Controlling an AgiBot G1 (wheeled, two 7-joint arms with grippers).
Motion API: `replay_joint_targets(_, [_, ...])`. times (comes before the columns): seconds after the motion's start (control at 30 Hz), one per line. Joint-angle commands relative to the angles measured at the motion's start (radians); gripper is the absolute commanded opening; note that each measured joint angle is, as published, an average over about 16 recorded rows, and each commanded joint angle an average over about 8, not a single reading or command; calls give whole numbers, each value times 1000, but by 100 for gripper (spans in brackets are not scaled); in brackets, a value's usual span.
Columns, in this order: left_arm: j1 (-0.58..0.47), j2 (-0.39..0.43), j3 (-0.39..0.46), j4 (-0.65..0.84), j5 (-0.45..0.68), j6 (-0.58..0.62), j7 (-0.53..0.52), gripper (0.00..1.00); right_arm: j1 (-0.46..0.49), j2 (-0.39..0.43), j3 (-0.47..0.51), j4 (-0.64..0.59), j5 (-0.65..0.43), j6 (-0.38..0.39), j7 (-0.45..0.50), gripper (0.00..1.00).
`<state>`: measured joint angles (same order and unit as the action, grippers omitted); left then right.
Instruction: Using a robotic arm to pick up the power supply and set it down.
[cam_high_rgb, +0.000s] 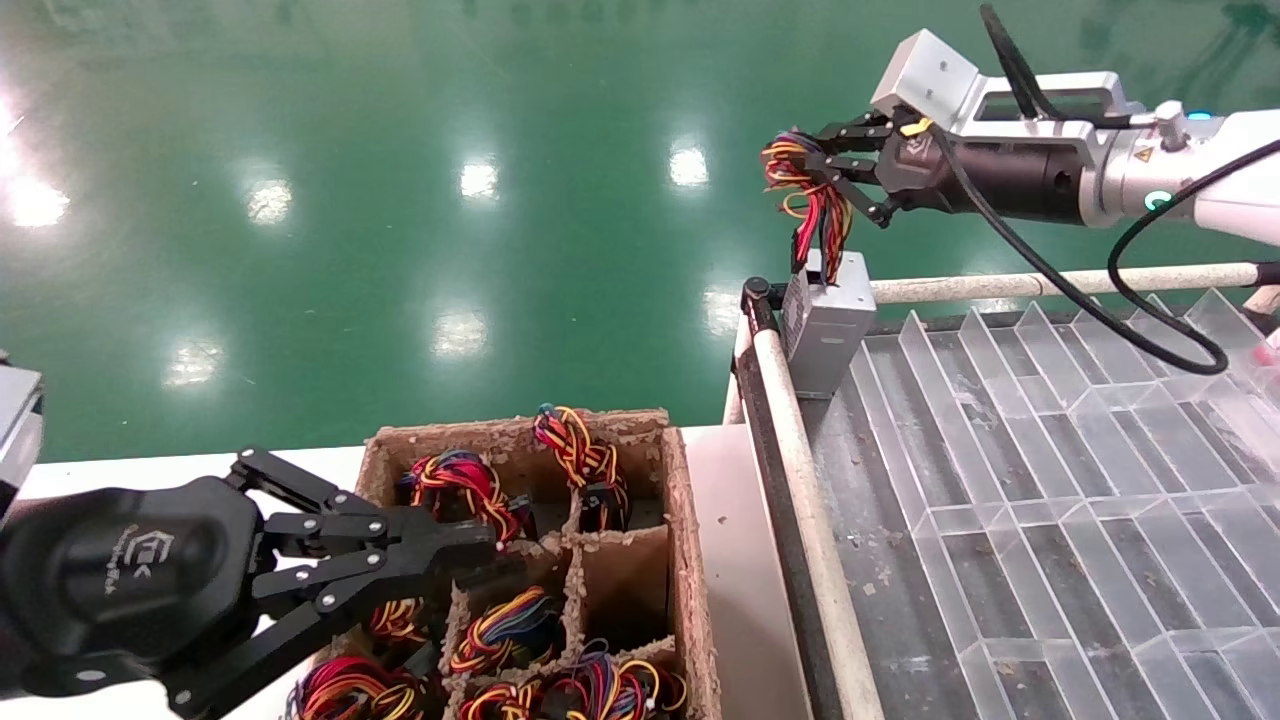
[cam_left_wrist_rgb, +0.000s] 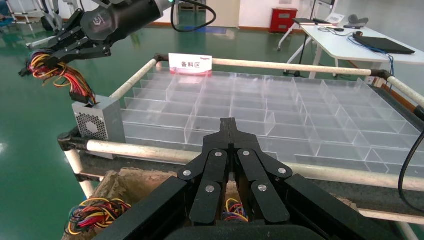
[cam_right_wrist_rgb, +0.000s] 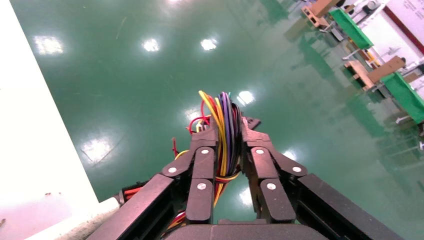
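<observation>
The power supply (cam_high_rgb: 826, 322) is a small grey metal box standing at the far-left corner of the clear divider tray (cam_high_rgb: 1050, 470), beside the tray's rail. Its bundle of red, yellow and orange wires (cam_high_rgb: 805, 190) runs up into my right gripper (cam_high_rgb: 815, 160), which is shut on the wires. The right wrist view shows the wire bundle (cam_right_wrist_rgb: 223, 130) pinched between the fingers (cam_right_wrist_rgb: 202, 150); the box itself is hidden there. From the left wrist view the box (cam_left_wrist_rgb: 97, 122) stands beside the rail. My left gripper (cam_high_rgb: 480, 550) is shut and empty, hovering over the cardboard crate (cam_high_rgb: 690, 560).
The cardboard crate holds several more wire bundles (cam_high_rgb: 585, 460) in its compartments. A padded rail (cam_high_rgb: 800, 480) edges the tray. A red and white sign (cam_left_wrist_rgb: 190, 64) stands at the tray's far side. Green floor lies beyond the table.
</observation>
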<state>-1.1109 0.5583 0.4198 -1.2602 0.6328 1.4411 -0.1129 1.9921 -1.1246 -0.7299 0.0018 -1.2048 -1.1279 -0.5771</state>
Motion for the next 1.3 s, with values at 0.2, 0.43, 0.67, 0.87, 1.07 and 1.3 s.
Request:
replay_joint_targets(0.2, [0, 0, 0, 0, 0, 0, 0, 0, 17, -6, -10, 5, -15, -23, 9, 100])
replay_joint_targets(0.43, [0, 0, 0, 0, 0, 0, 0, 0, 42, -5, -16, 22, -22, -70, 0, 100])
replay_joint_targets(0.67, [0, 0, 0, 0, 0, 0, 0, 0, -19, 29, 14, 112, 9, -102, 44, 100])
replay_joint_targets(0.87, [0, 0, 0, 0, 0, 0, 0, 3, -114, 81, 61, 236, 59, -130, 121, 100])
replay_joint_targets(1.07, [0, 0, 0, 0, 0, 0, 0, 75, -210, 132, 107, 361, 108, -159, 197, 100])
replay_joint_targets(1.3, [0, 0, 0, 0, 0, 0, 0, 100, -321, 192, 161, 506, 166, -192, 287, 100])
